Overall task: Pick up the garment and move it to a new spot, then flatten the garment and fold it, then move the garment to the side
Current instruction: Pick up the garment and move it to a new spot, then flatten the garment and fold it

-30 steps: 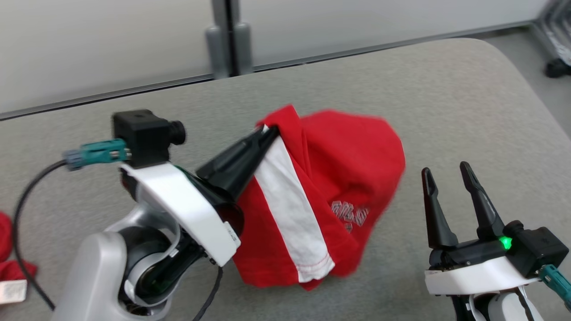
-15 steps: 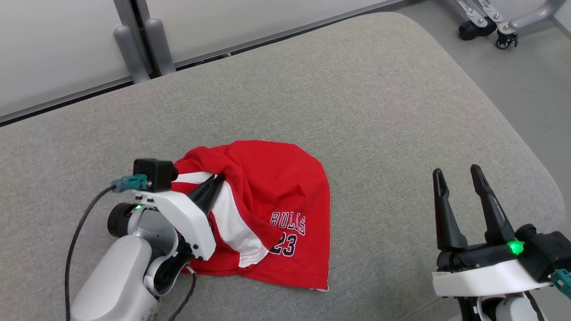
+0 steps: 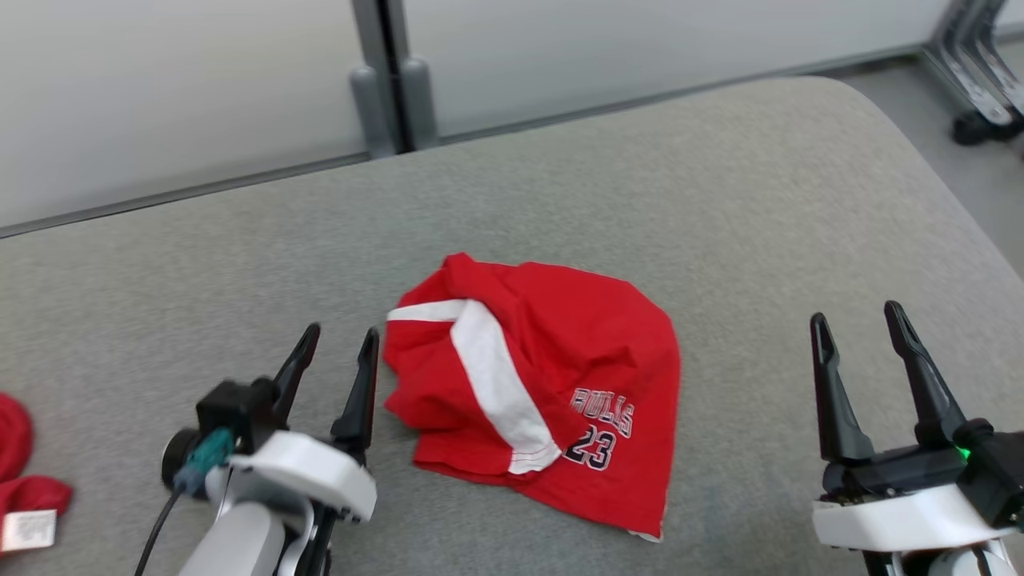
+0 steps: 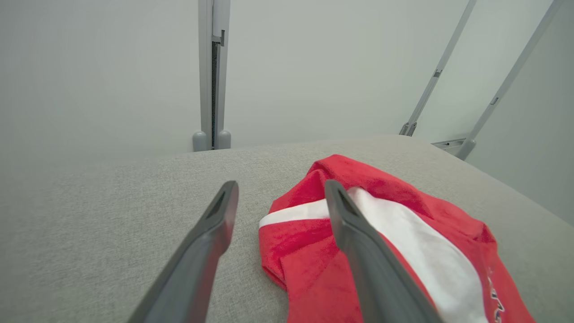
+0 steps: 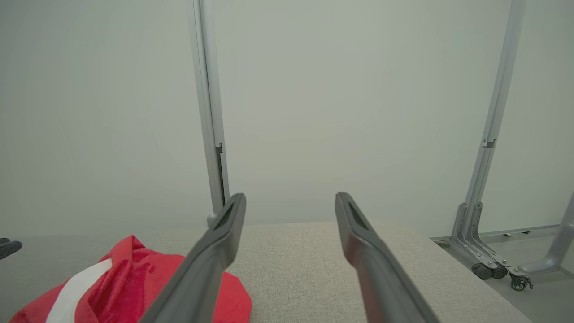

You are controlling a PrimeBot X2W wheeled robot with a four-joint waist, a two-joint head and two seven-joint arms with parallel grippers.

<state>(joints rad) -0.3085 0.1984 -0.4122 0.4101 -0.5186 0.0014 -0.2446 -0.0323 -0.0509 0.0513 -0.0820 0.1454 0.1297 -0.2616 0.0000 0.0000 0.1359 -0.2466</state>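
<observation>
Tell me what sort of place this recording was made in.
Probably a robot lab or test cell rather than a home: a padded grey fabric table, pale partition panels joined by a metal post, and a castor-wheeled frame standing beside the table.

— How many clothes do you see on your one table (image 3: 720,200)?
— You've got two: one pair of red shorts (image 3: 544,392) and one red cloth (image 3: 24,472) at the left edge.
— And grippers?
— Two: your left gripper (image 3: 342,330) and right gripper (image 3: 854,312), with two fingers each.
</observation>
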